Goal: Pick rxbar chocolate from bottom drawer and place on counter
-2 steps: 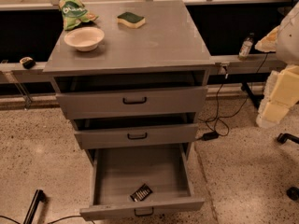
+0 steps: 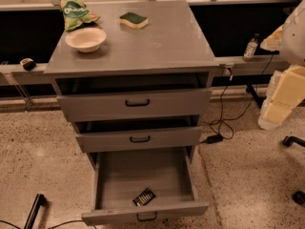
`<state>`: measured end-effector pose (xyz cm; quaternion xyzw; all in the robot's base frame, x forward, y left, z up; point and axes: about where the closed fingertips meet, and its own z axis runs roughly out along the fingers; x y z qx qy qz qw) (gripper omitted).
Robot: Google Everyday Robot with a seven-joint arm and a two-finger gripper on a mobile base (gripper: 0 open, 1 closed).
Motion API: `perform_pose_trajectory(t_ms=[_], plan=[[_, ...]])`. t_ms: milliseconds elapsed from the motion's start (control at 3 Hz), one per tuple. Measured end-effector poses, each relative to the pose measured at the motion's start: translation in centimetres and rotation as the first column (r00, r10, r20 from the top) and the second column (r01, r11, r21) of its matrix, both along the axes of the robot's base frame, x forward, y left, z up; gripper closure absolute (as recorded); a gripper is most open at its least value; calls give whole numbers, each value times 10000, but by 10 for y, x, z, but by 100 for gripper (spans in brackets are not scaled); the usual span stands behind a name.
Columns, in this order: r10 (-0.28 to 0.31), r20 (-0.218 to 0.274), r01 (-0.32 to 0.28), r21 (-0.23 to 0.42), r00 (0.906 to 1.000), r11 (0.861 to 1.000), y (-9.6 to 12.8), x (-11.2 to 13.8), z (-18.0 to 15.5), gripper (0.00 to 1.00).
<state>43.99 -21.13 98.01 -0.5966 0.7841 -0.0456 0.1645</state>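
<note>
The rxbar chocolate point(image 2: 144, 197), a small black wrapper with white lettering, lies flat near the front edge of the bottom drawer point(image 2: 143, 175). That drawer is pulled fully open below two shallower grey drawers. The counter point(image 2: 162, 42) is the flat grey cabinet top. My gripper point(image 2: 279, 101) hangs at the far right of the view, beside the cabinet at about the height of the top drawer. It is well away from the bar and holds nothing that I can see.
On the counter stand a white bowl point(image 2: 86, 38), a green snack bag point(image 2: 76, 12) and a green-topped sponge point(image 2: 133, 19). The top drawer point(image 2: 136, 102) and middle drawer point(image 2: 138, 138) stand slightly open. A bottle point(image 2: 250, 46) and cables point(image 2: 224, 123) are to the right.
</note>
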Motion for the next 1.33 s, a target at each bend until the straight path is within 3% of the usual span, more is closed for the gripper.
perform_pose_trajectory(t_ms=[333, 667, 1000, 1333], plan=[[2152, -538, -2066, 1334, 9751, 9693, 88, 21, -80, 0], [4326, -1252, -4004, 2189, 8928, 8898, 182, 17, -176, 0], [4361, -1349, -4017, 2220, 8897, 8884, 184, 15, -184, 0], [4947, -1175, -4598, 2355, 8611, 8562, 204, 20, -194, 0]])
